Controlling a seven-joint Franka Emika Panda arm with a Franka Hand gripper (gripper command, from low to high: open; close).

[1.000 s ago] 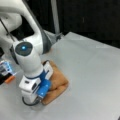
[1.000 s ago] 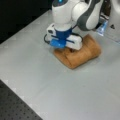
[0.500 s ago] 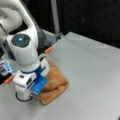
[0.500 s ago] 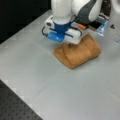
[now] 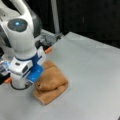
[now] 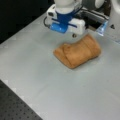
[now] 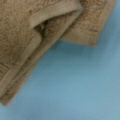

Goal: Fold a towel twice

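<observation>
The towel lies on the grey table as a small, thick orange-brown bundle, folded over itself with layered edges showing. In both front views it rests flat, and nothing lifts it. My gripper hangs well above the table at the towel's left edge in a front view, and just behind its far edge in a front view. The fingers are mostly hidden by the white and blue hand. The wrist view shows the towel's stacked layers and woven band over bare table, with no fingers in sight.
The grey table stretches wide around the towel. An orange strip and arm hardware run along the table's edge behind the gripper. A black perforated board lies at the bottom left corner in a front view.
The gripper has risen and drawn back off the towel, toward the table's edge. The towel stays folded in the same spot.
</observation>
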